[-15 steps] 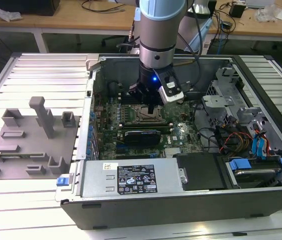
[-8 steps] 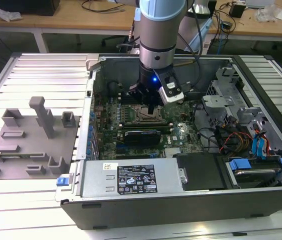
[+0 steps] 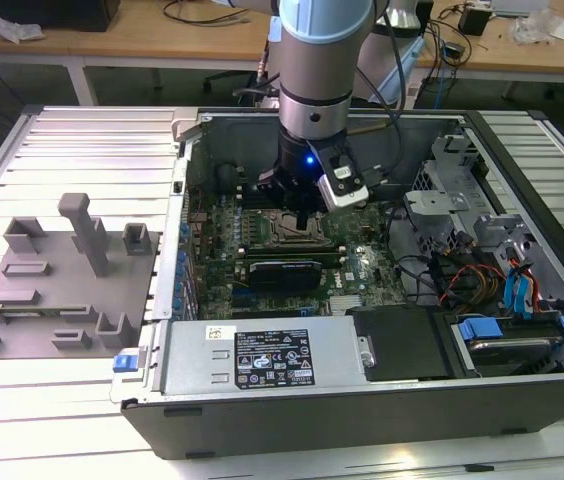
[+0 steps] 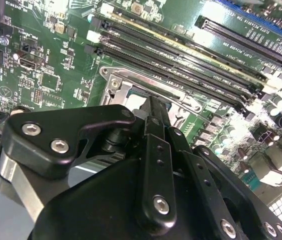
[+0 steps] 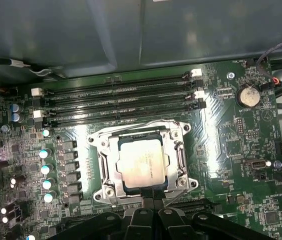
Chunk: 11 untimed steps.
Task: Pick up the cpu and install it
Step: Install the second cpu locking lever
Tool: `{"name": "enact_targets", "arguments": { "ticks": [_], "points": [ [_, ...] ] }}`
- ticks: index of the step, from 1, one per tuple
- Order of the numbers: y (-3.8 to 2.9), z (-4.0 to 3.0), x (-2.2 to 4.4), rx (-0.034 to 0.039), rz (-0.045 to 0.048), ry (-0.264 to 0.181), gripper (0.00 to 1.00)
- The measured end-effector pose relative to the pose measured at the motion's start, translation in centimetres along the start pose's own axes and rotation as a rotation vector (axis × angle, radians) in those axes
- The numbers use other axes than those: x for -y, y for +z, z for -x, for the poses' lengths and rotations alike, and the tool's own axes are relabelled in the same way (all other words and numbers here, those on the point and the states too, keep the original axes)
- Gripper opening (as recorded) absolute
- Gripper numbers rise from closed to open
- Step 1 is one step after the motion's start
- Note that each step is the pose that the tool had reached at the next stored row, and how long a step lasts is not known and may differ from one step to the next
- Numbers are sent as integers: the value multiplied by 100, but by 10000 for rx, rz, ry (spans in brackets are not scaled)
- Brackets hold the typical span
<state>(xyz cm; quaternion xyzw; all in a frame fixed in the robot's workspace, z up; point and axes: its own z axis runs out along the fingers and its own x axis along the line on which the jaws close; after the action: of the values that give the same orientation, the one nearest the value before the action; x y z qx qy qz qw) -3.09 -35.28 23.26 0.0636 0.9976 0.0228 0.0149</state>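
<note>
Green motherboard (image 5: 241, 150) fills the open case (image 3: 382, 400) below you. Your cpu (image 5: 142, 162), a flat silvery square, already lies in the socket frame (image 5: 183, 160), so seating looks done. Your gripper (image 5: 153, 192) above its edge is shut and grips nothing.

Cpu (image 5: 142, 163) top: dull silvery metal. Socket frame (image 5: 181, 162): shiny metal. Gripper (image 4: 153, 107): matt black.

Ribbed metal table (image 3: 72, 150) in pale grey; behind it, light wooden benches (image 3: 142, 40) on white legs, strewn with black cables (image 3: 197, 12) and papers (image 3: 17, 28); dark floor (image 3: 152, 85) beneath; bright, even overhead light, glare on the table slats.
</note>
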Motion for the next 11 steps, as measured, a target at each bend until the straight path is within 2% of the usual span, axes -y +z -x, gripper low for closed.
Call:
{"name": "enact_targets", "arguments": {
  "ticks": [8, 11],
  "points": [
    [-4, 12, 90, 0, 0, 0, 11],
    [-4, 12, 99, 0, 0, -15, 11]
  ]
}}
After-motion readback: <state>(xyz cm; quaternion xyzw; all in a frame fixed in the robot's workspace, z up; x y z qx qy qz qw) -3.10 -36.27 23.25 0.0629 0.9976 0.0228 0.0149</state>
